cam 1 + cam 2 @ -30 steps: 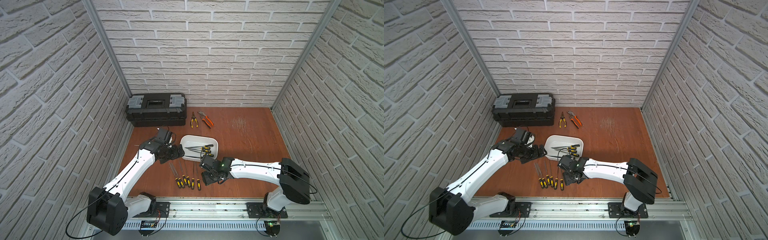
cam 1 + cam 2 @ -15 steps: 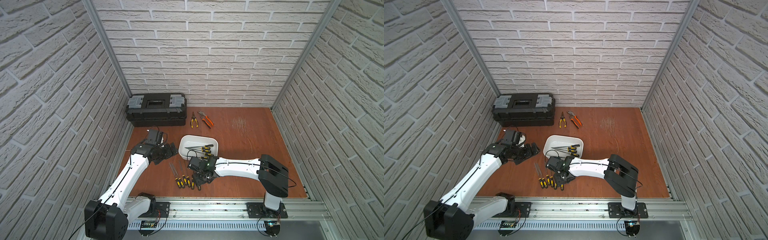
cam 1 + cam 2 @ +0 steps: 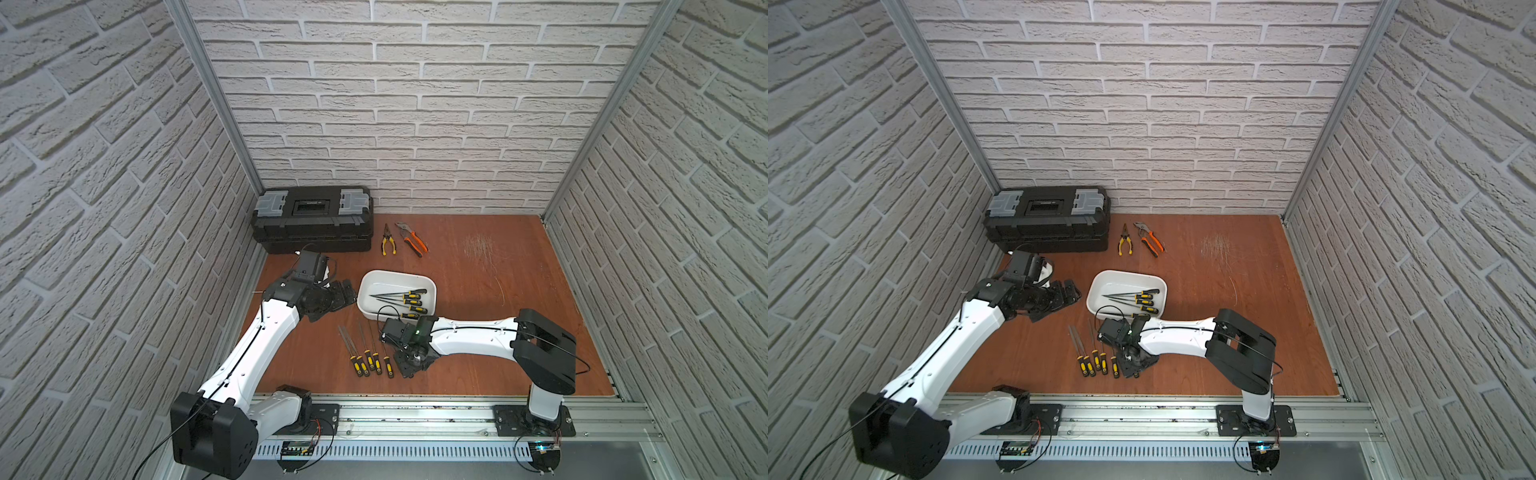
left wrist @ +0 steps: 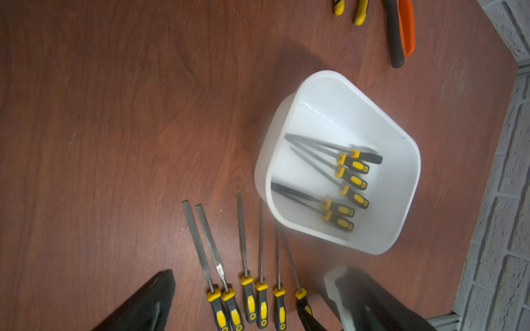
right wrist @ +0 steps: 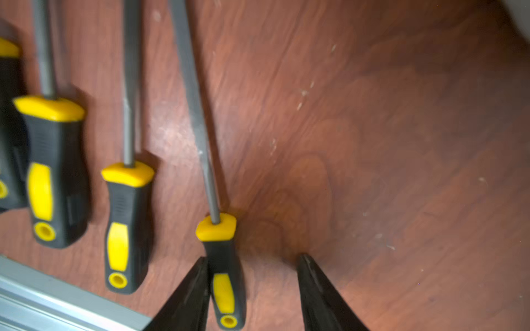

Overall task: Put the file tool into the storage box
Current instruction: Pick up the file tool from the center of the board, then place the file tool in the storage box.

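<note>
Files are the job here, and it looks about half done. Six of them lie inside the box, handles gathered toward one short wall and shafts fanned across its floor. Six more lie in a row on the worktop just outside the box, along the long wall nearest the robot's bases. Their shafts point toward the box and their handles point away from it.

The right pincer is down at the end file of that row. In the right wrist view its jaws straddle the black-and-yellow handle. One finger touches the side of the handle, while the other stands apart over bare wood. The jaws are therefore open around the handle and not clamped on it, and the file lies flat on the worktop.

The left pincer hangs just beside the box's short wall, on the side away from the handles. Its jaws are spread wide and hold nothing.

For this file, what remains is probably the grip itself, a lift clear of the neighbouring handle, a short carry over the box's near rim, and a release inside. After that, five files would be left outside the box.
</note>
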### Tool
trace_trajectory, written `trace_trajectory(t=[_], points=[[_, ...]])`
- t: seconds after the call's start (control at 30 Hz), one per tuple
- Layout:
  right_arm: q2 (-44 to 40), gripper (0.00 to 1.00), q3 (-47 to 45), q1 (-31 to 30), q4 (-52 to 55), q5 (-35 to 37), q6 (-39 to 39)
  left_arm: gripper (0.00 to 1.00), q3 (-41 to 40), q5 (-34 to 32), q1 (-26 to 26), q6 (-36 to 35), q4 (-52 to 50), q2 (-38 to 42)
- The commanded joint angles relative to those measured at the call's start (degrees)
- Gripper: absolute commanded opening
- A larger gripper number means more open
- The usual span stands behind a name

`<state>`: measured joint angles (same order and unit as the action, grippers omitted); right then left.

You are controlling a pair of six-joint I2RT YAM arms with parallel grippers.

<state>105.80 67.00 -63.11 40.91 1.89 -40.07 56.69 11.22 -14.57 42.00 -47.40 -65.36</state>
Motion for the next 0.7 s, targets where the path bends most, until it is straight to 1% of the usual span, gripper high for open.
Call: trace_trajectory(t=[0.0, 0.07, 0.2, 0.4, 0.57, 0.67], points=[[-1.15, 0.48, -0.95, -0.26, -0.45, 0.66, 1.4, 0.98, 2.14, -1.69, -0.2, -1.13, -0.53, -0.2], [-0.95, 0.42, -1.26, -0.28, -0.73, 0.83, 1.7, 0.98, 2.87, -2.43, -0.2, -1.3, -1.09, 0.04], [-1.19, 0.33, -1.7, -0.35, -0.72, 1.31, 3.25, 0.98, 3.6, -4.58, -0.2, -1.83, -2.48, 1.56], [-4.02, 0.19, -3.04, -0.39, 1.74, 2.97, 9.02, 0.98, 3.79, -6.81, -0.24, -1.29, -2.22, 4.18], [-9.14, 0.15, -4.53, -0.35, 3.83, 3.5, 14.21, 0.98, 4.91, -7.79, -0.23, -0.88, -1.45, 4.59], [-12.65, 0.15, -4.03, -0.35, 5.11, 2.29, 18.78, 0.98, 6.59, -8.31, -0.31, -1.03, -1.26, 4.42]])
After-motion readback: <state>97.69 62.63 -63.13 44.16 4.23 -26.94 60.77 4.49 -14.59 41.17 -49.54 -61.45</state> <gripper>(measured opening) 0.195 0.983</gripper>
